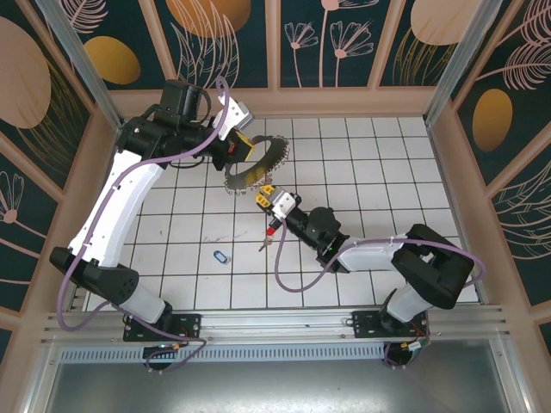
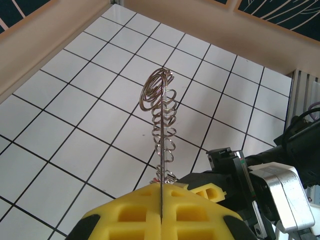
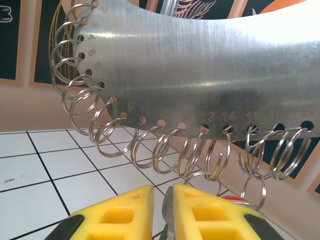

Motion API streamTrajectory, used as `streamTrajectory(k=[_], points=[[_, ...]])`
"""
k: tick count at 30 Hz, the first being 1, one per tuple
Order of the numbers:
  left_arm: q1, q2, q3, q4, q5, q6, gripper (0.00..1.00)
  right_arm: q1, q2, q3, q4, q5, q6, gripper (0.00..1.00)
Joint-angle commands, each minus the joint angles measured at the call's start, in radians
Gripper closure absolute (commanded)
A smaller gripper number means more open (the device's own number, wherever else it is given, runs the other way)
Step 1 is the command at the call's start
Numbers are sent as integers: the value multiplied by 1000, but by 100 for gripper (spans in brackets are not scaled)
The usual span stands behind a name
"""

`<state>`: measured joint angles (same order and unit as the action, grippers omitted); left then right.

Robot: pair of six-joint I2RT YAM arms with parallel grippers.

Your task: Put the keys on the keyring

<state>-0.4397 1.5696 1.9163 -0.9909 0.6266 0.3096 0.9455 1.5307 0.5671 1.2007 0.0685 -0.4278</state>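
The keyring [image 1: 255, 163] is a thin metal plate rimmed with several wire loops. My left gripper [image 1: 242, 148] holds it up at the back of the floor. In the left wrist view the keyring [image 2: 160, 115] stands edge-on, clamped between the shut yellow fingers of my left gripper [image 2: 161, 202]. My right gripper [image 1: 263, 197] sits just under the loops. In the right wrist view my right gripper [image 3: 167, 210] is part open, below the keyring [image 3: 200, 75]. A red key head [image 3: 235, 198] peeks from behind the right finger. A blue oval key [image 1: 221, 256] lies on the tiles.
A red-headed key [image 1: 270, 232] lies beside the right arm's wrist. A wooden wall [image 1: 275, 103] stands close behind the keyring. Side walls [image 1: 77, 198] bound the tiled floor [image 1: 387, 163], which has free room at the right and near left.
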Motion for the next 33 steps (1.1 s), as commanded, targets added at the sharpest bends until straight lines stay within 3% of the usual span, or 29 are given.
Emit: streamTrajectory(k=[1,11,17,22,33], points=[[-4,-37,-3,37,27,-9,100,10,-12,-9,45,20,21,81],[-3,-46,-7,38,24,-12,100,11,-23,-36,25,105,49,81],[-4,-41,-7,28,13,-8,100,14,-62,-53,37,-45,47,82],[-3,-13,20,-17,3,3,100,24,-81,-58,57,-95,53,83],[-4,-19,27,-17,6,-4,100,24,-25,5,91,10,4,84]])
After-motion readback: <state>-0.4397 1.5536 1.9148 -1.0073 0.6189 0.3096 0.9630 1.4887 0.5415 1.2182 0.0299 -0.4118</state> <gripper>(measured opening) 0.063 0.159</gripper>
